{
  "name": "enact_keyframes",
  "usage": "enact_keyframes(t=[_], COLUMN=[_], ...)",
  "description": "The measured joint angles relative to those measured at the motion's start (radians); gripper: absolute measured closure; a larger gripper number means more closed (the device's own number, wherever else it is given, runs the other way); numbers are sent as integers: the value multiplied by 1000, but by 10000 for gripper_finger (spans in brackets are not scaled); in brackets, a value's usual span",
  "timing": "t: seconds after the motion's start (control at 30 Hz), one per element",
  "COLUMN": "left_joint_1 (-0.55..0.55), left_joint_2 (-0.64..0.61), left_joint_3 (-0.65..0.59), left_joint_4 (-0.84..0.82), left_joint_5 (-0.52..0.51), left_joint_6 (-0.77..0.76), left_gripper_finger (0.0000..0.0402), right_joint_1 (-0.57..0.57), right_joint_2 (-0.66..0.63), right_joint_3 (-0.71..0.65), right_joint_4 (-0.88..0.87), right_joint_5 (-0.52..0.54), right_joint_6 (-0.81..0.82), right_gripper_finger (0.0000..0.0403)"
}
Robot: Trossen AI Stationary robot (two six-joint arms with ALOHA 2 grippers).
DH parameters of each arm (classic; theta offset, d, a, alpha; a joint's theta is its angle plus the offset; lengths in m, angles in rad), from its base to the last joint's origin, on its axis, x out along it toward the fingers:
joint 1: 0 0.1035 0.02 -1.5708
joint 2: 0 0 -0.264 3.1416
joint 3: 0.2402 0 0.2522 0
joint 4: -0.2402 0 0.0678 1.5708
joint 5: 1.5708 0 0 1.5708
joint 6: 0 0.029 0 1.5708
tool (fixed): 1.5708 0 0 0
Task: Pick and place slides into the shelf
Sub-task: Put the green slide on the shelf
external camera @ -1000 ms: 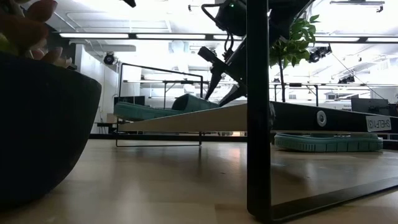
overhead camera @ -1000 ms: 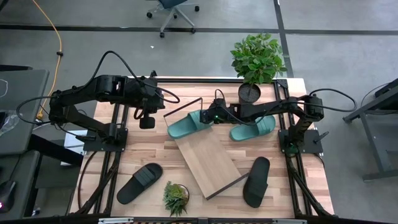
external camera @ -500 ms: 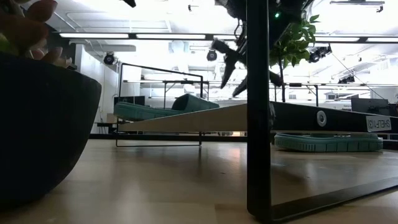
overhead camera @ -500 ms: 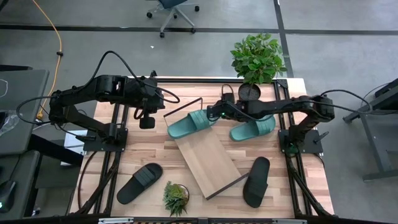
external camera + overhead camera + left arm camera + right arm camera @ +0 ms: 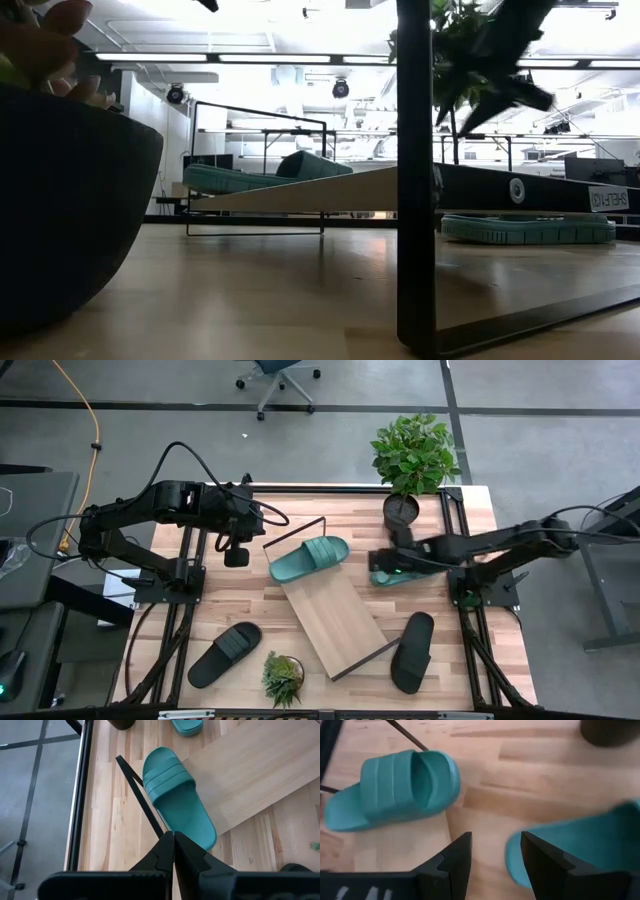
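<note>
resting on the upper end of the slanted wood shelf (image 5: 332, 615): one teal slide (image 5: 309, 559), heel hanging past the board's edge beside the black wire frame (image 5: 296, 527). lying flat on the planked tabletop (image 5: 250, 600) just right of the shelf: second teal slide (image 5: 405, 569), partly hidden under the right gripper (image 5: 380, 563). hovering there with fingers spread, empty, one finger (image 5: 451, 860) over bare wood and the other over the heel of that slide. parked over the back left of the table: left gripper (image 5: 173, 839), fingers pressed together, holding nothing, pointed toward the shelved slide. waiting on the tabletop, well apart: two black slides, one (image 5: 224, 654) near the front left, one (image 5: 412, 650) at the front right by the shelf's low end. standing nearby: large potted plant (image 5: 410, 460) at the back edge, small potted plant (image 5: 282, 676) at the front between the left black slide and the shelf. blocking much of the low view: dark pot and a black upright post (image 5: 415, 170). white label at that view's far right, too small to read.
</note>
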Motion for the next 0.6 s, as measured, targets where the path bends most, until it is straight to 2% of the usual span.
enact_keyframes(t=[0.17, 0.37, 0.6], left_joint_1=[0, 0, 0], left_joint_2=[0, 0, 0], left_joint_3=[0, 0, 0], left_joint_4=[0, 1, 2], left_joint_5=[-1, -2, -6], left_joint_6=[0, -1, -31], left_gripper_finger=[399, 399, 399], right_joint_1=[56, 57, 9], right_joint_2=[-199, -412, -544], right_joint_3=[-118, -207, -218], right_joint_4=[9, -35, -110], right_joint_5=[-10, -6, -9], right_joint_6=[83, 135, 116], right_gripper_finger=[242, 242, 242])
